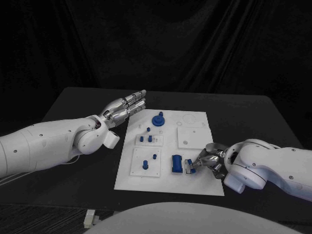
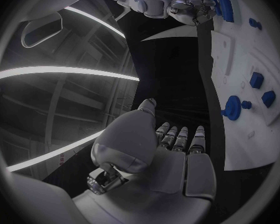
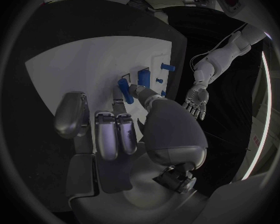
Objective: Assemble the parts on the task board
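Now the right hand [image 1: 206, 161] pinches a small blue rectangular block [image 1: 178, 164] on the white task board [image 1: 198, 183]; left hand [image 1: 126, 107] hovers flat, fingers straight, holding nothing.

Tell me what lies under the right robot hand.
The right robot hand hangs over the task board's near right part, beside a large blue block. Whatever sits directly beneath its fingers is covered.

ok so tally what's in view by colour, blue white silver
blue parts: 8 that I can tell apart; tiny ones are hard to separate
white task board: 1
silver hands: 2, left hand and right hand
total: 11
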You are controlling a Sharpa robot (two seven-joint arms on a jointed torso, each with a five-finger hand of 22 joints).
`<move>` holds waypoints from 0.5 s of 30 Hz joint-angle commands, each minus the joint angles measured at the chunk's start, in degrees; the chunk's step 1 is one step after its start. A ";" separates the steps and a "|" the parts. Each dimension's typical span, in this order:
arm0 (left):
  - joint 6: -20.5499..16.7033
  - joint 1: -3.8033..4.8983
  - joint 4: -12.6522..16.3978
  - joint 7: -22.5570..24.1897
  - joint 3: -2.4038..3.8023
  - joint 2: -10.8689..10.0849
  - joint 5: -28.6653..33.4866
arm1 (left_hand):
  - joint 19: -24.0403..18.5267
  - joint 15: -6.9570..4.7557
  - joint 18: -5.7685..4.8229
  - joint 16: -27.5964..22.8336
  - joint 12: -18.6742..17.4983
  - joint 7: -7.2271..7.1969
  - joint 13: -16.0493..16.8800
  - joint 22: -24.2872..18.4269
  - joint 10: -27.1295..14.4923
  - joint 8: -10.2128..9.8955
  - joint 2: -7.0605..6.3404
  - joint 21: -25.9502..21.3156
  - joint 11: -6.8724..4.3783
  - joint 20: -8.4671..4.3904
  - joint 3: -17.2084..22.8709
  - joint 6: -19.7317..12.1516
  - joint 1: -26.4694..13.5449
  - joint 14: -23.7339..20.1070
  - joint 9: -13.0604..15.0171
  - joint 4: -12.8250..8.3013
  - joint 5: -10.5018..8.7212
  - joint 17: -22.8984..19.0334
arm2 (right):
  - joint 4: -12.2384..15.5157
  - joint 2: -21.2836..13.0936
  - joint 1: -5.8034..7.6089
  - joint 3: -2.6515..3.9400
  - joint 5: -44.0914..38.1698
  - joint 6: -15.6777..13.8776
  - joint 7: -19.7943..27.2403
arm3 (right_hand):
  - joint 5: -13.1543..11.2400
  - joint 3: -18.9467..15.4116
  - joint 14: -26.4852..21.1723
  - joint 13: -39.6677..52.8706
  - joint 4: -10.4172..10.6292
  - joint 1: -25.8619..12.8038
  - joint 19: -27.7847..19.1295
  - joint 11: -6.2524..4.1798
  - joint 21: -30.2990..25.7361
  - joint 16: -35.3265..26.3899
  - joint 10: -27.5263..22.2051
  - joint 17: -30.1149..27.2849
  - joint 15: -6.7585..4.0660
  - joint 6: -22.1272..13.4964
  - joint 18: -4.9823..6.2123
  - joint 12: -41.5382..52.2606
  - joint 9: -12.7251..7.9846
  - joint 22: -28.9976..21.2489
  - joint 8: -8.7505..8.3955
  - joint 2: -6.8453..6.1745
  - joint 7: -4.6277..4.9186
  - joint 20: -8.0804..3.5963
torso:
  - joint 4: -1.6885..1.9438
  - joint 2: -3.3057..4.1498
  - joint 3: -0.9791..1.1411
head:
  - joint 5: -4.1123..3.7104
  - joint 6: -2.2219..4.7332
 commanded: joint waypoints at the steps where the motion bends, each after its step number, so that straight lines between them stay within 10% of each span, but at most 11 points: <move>1: 0.64 -0.08 0.10 0.60 0.06 -0.01 0.01 | -0.02 -0.47 0.57 -0.21 -0.38 0.36 -0.06 -0.07 -0.08 0.21 -0.19 -0.15 0.06 0.27 0.00 0.03 -0.26 -0.02 0.09 -0.22 0.18 -0.09 | 0.13 0.15 -0.19 0.01 0.16 0.66 -1.02 | -0.31 -0.06 4.94 15.08 0.26 -0.53 -0.02 0.12 -0.38 -0.31 5.85 10.09 0.28 -0.17 0.31 0.15 -0.04 8.72 -0.29 0.01 -0.01 0.29 | -0.06 0.06 0.00 | 0.05 -0.01; 15: 0.75 -0.08 0.02 0.52 0.06 0.23 0.01 | -0.02 -0.52 0.58 -0.21 -0.38 0.72 -0.06 -0.07 -0.08 0.32 -0.11 -0.15 -0.08 0.26 0.04 0.32 -0.33 -0.02 0.14 -0.36 0.22 -0.09 | -0.50 0.68 -0.21 0.02 0.16 1.98 -1.65 | -4.04 -3.35 4.91 15.08 3.34 -3.67 -0.14 0.47 -0.85 -0.36 5.85 9.95 0.59 -1.08 0.34 0.15 -0.88 8.63 -1.32 -0.14 0.38 0.53 | -0.02 0.02 -0.01 | 0.03 -0.01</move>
